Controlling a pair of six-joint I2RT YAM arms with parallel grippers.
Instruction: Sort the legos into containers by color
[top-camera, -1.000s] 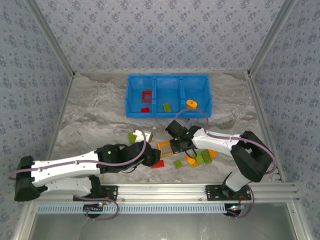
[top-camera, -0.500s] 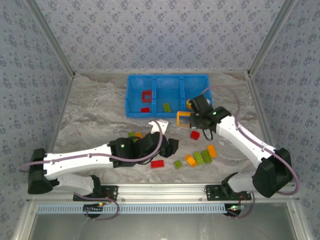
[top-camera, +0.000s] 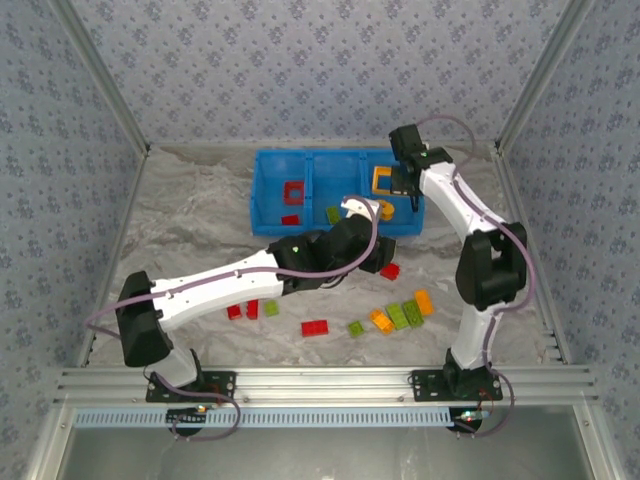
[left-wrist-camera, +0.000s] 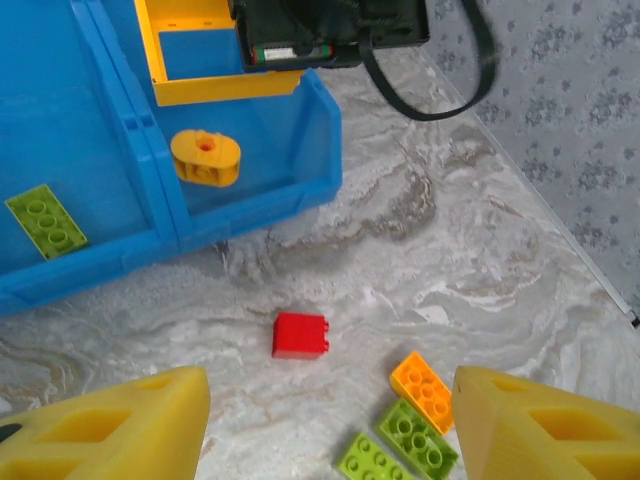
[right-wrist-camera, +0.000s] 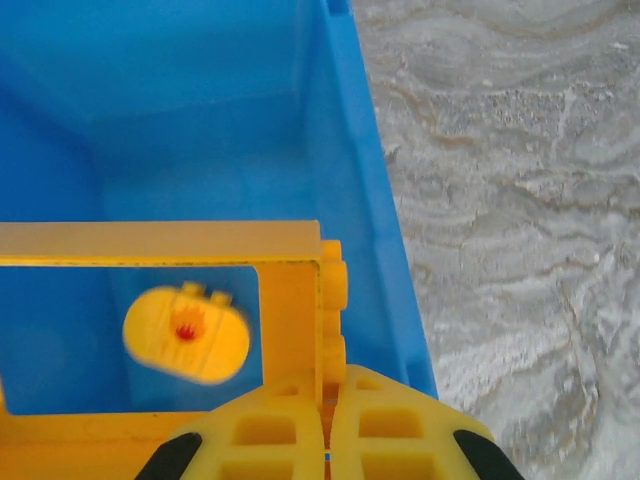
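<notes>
My right gripper is shut on one side of a yellow open frame lego, held above the right container of the blue tray. A round orange piece lies on that container's floor below it. My left gripper hangs open over the table just in front of the tray, with a small red brick ahead of its fingers and nothing between them.
The left container holds a red frame and a red flat brick; the middle one holds a green brick. Loose orange and green bricks lie right of centre, and a red brick and other small ones lie nearer the front.
The right arm has carried the yellow frame from the table's middle up over the tray's right container. The left arm has swung from the near left toward the red brick, jaws still open.
</notes>
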